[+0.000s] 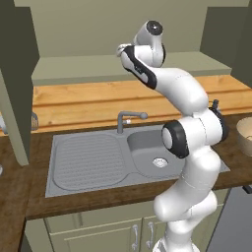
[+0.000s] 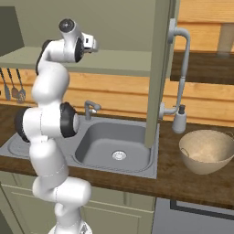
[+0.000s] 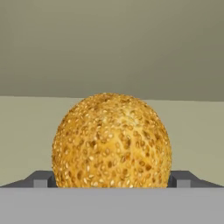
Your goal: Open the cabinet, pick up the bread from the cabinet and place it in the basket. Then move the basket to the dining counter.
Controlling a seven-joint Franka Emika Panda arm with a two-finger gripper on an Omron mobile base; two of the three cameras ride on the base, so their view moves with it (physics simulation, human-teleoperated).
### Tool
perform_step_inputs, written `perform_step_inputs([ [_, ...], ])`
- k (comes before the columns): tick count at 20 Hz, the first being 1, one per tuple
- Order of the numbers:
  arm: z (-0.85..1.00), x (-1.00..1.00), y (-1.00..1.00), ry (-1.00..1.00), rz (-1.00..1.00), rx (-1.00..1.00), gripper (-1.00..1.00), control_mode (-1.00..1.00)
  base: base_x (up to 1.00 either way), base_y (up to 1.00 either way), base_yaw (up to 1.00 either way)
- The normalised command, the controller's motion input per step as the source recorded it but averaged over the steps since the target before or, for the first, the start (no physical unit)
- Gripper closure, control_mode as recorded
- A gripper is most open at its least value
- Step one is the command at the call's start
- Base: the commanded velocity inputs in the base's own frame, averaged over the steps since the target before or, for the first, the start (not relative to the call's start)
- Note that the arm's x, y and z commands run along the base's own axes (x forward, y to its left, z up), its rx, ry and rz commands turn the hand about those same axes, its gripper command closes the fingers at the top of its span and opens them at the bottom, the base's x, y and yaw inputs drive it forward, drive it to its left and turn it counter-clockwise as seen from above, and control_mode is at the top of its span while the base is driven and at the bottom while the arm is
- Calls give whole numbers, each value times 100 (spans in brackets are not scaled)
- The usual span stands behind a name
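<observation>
Gripper (image 3: 112, 181) wide open astride the bread (image 3: 112, 140) mid-frame in hand view; basket (image 2: 206, 151) lower right in right base view.

— What makes up the arm (image 1: 189, 147)?
— Glossy white rounded segments joined by dark collars, with a dark round cap on its topmost joint.
— And the gripper (image 3: 112, 179)?
— Two small, blocky dark grey finger tips (image 3: 41, 179).
</observation>
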Motion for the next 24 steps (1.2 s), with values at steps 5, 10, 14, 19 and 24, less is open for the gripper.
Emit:
perform_step_inputs([
  [5,0,-100,-13,-7,2,3,100,-100,0,0,0],
  [10,25,-100,-14,-8,0,1,100,-100,0,0,0],
  [14,52,-100,-21,0,0,0,100,-100,0,0,0],
  [19,34,-100,-29,0,0,0,100,-100,0,0,0],
  [24,0,-100,-24,1,0,0,100,-100,0,0,0],
])
